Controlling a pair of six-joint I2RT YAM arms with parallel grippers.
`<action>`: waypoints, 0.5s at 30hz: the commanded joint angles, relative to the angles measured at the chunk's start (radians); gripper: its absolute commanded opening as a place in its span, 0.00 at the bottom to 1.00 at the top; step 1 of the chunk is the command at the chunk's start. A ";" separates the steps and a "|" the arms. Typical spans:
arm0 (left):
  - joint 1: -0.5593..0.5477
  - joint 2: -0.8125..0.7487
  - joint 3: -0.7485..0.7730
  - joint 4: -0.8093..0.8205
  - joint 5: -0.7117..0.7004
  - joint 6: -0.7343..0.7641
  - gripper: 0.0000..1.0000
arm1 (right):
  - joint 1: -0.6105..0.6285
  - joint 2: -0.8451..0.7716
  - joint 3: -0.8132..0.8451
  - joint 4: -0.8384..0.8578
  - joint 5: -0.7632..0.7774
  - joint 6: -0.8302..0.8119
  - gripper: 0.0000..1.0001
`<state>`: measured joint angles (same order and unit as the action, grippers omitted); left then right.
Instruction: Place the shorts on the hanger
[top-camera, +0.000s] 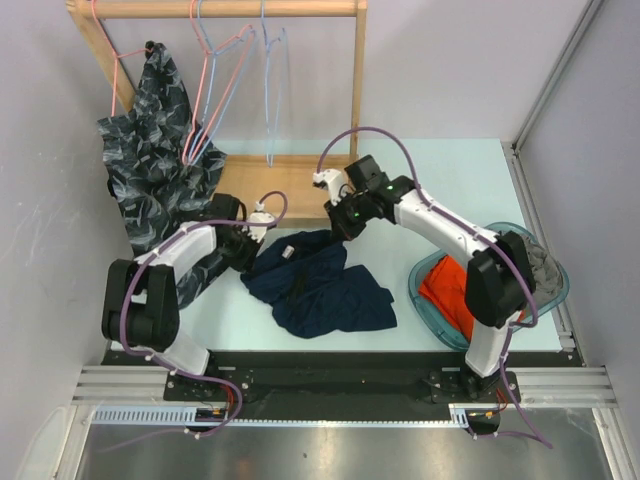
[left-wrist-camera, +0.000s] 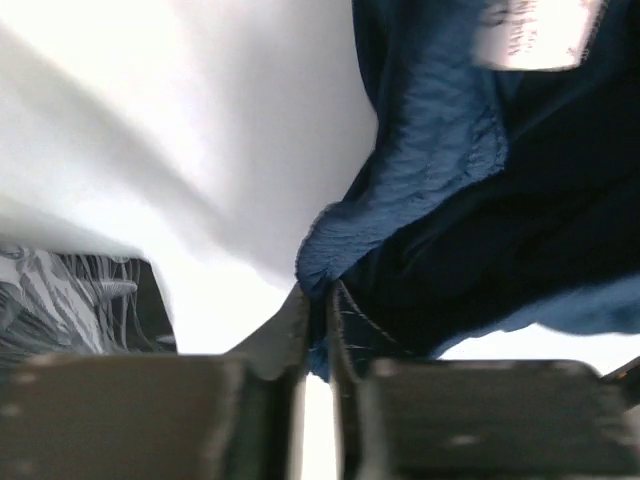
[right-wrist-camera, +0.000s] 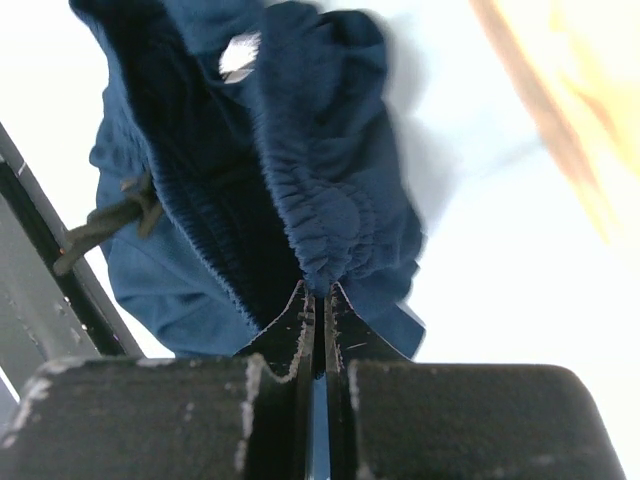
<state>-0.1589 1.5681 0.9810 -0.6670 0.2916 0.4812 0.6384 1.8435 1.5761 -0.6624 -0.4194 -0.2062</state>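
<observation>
The navy-blue shorts (top-camera: 320, 282) lie spread on the table between the two arms. My left gripper (top-camera: 252, 248) is shut on their left waistband edge; the left wrist view shows the fabric (left-wrist-camera: 420, 170) pinched between its fingers, with the white label (left-wrist-camera: 535, 30) above. My right gripper (top-camera: 338, 232) is shut on the gathered elastic waistband (right-wrist-camera: 320, 200) at the shorts' far right corner. The light-blue hanger (top-camera: 271, 90) hangs from the wooden rail (top-camera: 230, 9) at the back, apart from both grippers.
Two pink hangers (top-camera: 215, 80) hang on the same rail left of the blue one. A dark leaf-print garment (top-camera: 155, 150) drapes from the rack's left side. A teal basket (top-camera: 548, 290) at the right holds an orange garment (top-camera: 445, 290).
</observation>
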 joint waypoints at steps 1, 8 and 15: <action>0.059 -0.124 -0.042 -0.045 -0.054 0.028 0.03 | -0.063 -0.136 0.007 -0.019 0.014 0.019 0.00; 0.093 -0.457 0.036 -0.155 -0.118 0.028 0.00 | -0.115 -0.297 -0.005 -0.010 0.034 0.067 0.00; 0.093 -0.643 0.289 -0.309 -0.089 0.016 0.00 | -0.085 -0.495 0.015 0.061 0.112 0.094 0.00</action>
<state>-0.0830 1.0000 1.1343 -0.8555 0.2596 0.4892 0.5468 1.4944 1.5604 -0.6731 -0.4057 -0.1257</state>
